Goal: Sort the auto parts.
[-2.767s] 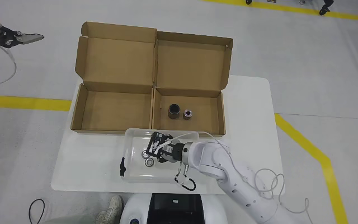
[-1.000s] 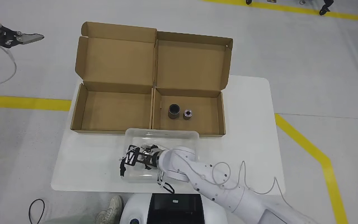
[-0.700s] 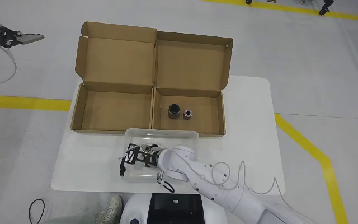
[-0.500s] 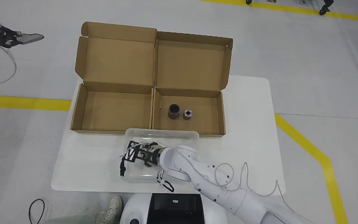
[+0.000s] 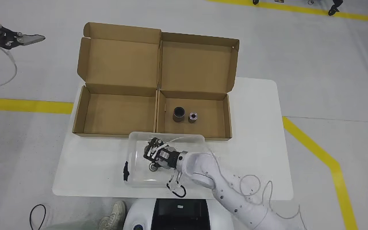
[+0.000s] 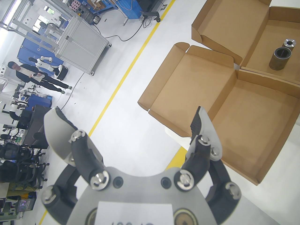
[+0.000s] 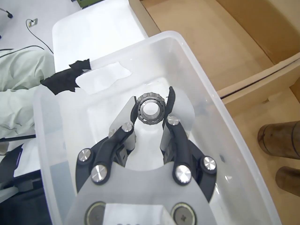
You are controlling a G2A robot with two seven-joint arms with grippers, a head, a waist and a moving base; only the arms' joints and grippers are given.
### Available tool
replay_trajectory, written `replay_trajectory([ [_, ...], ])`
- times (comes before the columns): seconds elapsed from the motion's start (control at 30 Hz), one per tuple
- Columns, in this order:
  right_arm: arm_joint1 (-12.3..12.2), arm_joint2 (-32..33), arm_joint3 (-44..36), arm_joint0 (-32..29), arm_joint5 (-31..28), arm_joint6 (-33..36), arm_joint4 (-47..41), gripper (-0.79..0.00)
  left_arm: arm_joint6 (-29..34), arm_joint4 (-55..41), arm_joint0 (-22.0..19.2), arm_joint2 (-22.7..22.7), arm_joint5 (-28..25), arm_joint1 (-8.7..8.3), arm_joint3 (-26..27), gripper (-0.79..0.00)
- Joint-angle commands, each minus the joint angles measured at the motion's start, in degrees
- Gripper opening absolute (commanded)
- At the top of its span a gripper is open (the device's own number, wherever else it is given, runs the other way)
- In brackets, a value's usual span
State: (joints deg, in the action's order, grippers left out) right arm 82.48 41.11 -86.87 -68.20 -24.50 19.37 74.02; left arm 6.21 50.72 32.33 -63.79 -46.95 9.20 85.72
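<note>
My right gripper (image 7: 151, 107) is inside the clear plastic bin (image 7: 201, 71), shut on a grey toothed bearing ring (image 7: 151, 113) held between both fingers. From above, the right gripper (image 5: 154, 152) sits near the middle of the bin (image 5: 195, 138), with another small round part (image 5: 153, 167) beside it. The right cardboard box (image 5: 221, 118) holds a dark sleeve (image 5: 179, 114) and a small ring (image 5: 192, 117). The left box (image 5: 115, 112) is bare. My left gripper (image 6: 127, 120) hangs open in the air, far off the table to the left (image 5: 33, 39).
Both box lids stand open at the back (image 5: 161, 57). A strip of black tape (image 5: 125, 170) sticks to the bin's left end. White table surface (image 5: 253, 132) lies free to the right of the boxes and bin.
The right gripper moved from the bin's left end toward its middle and holds the bearing ring. The left arm kept still.
</note>
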Motion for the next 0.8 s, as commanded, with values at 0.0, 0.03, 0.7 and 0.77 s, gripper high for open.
replay_trajectory([
  [0.0, -0.44, 1.28, -0.53, -1.03, -1.04, -2.53, -0.53, -0.785, 0.00, 0.00, 0.00, 0.00, 0.00, 0.00, 0.00, 0.000],
  [0.03, -0.62, 1.84, -0.88, -1.46, -1.67, -3.97, -0.97, -0.785, 0.00, 0.00, 0.00, 0.00, 0.00, 0.00, 0.00, 0.000],
  [0.7, -1.67, 6.14, -1.52, -2.08, -11.72, -28.95, -5.31, -0.785, 0.00, 0.00, 0.00, 0.00, 0.00, 0.00, 0.00, 0.000],
  [0.77, -1.57, 6.21, -2.63, -0.90, -11.97, -29.35, -5.11, -0.785, 0.00, 0.00, 0.00, 0.00, 0.00, 0.00, 0.00, 0.000],
])
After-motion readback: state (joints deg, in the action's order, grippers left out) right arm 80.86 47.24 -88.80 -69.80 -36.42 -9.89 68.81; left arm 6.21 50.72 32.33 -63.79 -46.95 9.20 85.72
